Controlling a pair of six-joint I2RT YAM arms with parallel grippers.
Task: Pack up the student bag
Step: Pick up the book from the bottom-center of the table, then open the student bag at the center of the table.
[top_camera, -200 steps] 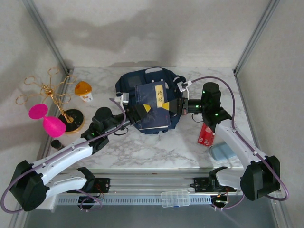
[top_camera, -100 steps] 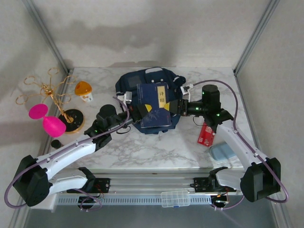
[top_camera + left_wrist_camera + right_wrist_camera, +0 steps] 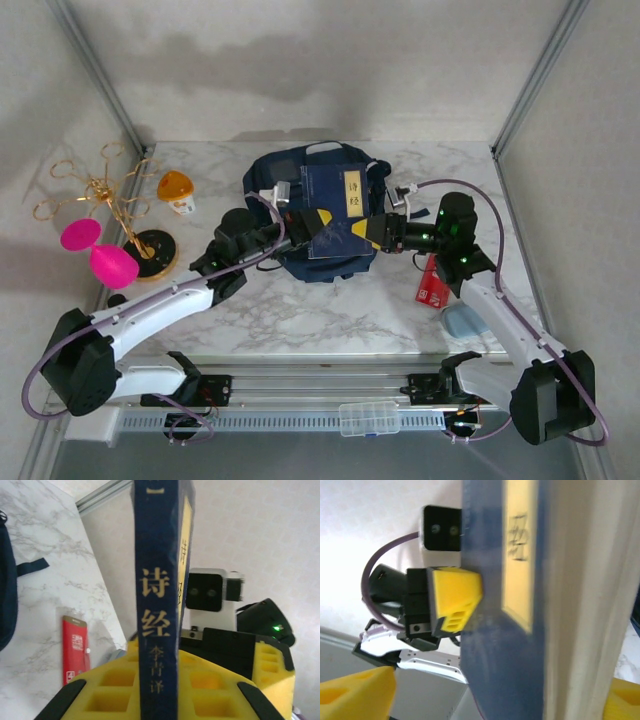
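Navy book point(image 3: 335, 192) flat above bag point(image 3: 260, 180), spine clenched in left hand point(image 3: 312, 222), probably for insertion; right hand point(image 3: 362, 232) released, fingers straddling book.

On the left of the marble table point(image 3: 330, 310), a gold wire stand point(image 3: 100, 195) rises from a dark round base. A pink hourglass-shaped piece point(image 3: 100, 252) sits beside it, an orange-capped jar point(image 3: 176, 190) farther back. At right lies a red packet point(image 3: 433, 283), with a pale blue object point(image 3: 466, 320) nearer.

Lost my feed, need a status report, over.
Left fingers shut on navy book, held over student bag. Right fingers open, flanking book. Bag's opening hidden under book and arms.
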